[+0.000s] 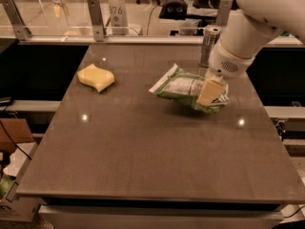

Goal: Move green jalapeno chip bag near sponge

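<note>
The green jalapeno chip bag [183,87] with its white label panel hangs a little above the table, right of centre, casting a shadow below it. My gripper [210,92] is shut on the bag's right end, with the white arm rising to the upper right. The pale-yellow sponge [96,77] lies on the table's left side, well apart from the bag.
A slim silver can [208,44] stands at the back of the dark table [143,147], just behind the arm. A glass barrier with metal posts [96,18] runs along the far edge. Boxes [9,194] sit on the floor at the left.
</note>
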Controlling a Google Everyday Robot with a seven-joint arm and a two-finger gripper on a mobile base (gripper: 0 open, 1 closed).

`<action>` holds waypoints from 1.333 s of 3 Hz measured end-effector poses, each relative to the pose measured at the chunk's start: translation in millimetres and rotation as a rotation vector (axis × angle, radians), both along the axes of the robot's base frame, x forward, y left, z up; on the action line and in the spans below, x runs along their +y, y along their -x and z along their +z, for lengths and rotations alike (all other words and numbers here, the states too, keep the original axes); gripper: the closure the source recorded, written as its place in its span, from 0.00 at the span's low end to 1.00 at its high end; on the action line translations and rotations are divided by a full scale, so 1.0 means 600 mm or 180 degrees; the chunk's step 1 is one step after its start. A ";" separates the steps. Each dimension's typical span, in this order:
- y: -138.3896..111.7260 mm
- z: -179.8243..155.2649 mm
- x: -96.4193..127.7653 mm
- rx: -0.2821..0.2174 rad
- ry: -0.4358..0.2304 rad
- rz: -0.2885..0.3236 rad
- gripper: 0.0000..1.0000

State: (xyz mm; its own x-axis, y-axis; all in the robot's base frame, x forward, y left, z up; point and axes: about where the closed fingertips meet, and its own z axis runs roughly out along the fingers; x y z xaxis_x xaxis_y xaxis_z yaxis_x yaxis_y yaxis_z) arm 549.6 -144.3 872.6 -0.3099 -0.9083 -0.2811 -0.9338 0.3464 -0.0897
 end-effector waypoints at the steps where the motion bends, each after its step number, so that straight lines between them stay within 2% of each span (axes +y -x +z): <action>1: -0.035 0.003 0.055 -0.0027 -0.0143 0.0093 1.00; 3: -0.092 -0.004 0.172 -0.0051 -0.0343 0.0298 1.00; 4: -0.109 -0.009 0.222 -0.0036 -0.0399 0.0396 0.84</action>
State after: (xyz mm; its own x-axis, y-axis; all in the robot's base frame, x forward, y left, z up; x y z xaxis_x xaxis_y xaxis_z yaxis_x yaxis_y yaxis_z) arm 615.1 -11.0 867.2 -0.1935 -0.8970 -0.3974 -0.9693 0.2374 -0.0639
